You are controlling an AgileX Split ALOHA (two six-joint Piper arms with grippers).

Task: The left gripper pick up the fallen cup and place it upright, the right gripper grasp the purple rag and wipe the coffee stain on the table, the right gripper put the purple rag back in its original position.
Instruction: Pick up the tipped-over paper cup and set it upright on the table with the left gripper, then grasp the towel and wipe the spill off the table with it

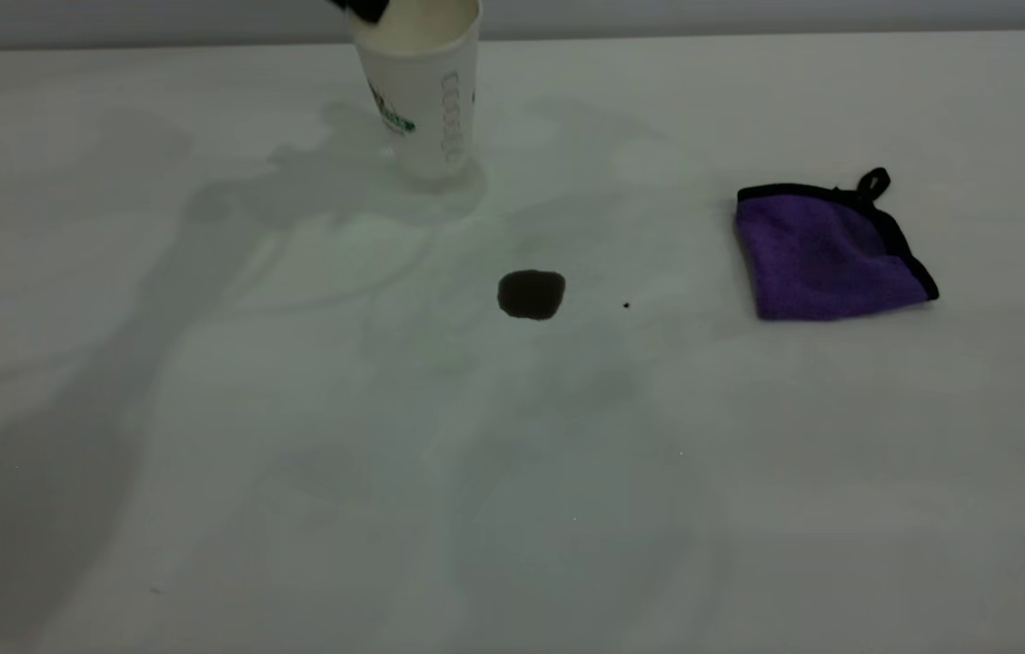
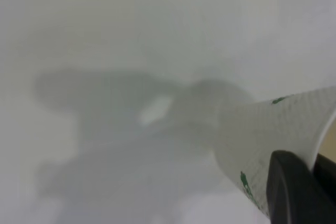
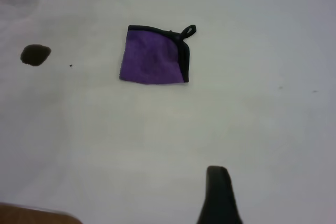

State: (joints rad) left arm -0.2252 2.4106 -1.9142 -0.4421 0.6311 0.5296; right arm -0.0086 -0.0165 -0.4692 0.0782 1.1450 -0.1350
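White paper cup (image 1: 426, 100) upright at table's (image 1: 204, 509) far edge, left gripper (image 2: 294, 190) pinching its rim; could tip on release if base not flat, rolling toward coffee stain (image 1: 531, 294). Cup rim and left gripper cropped; purple rag (image 1: 830, 254) untouched; right gripper (image 3: 218, 195) opening impossible to tell.

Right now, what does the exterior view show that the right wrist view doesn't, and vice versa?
Exterior only: the cup upright at the table's far side, with the left gripper's dark tip at its rim. Right wrist only: one dark finger of the right gripper, above bare table. Both: the purple rag lying flat, the coffee stain unwiped, a tiny black speck between them.
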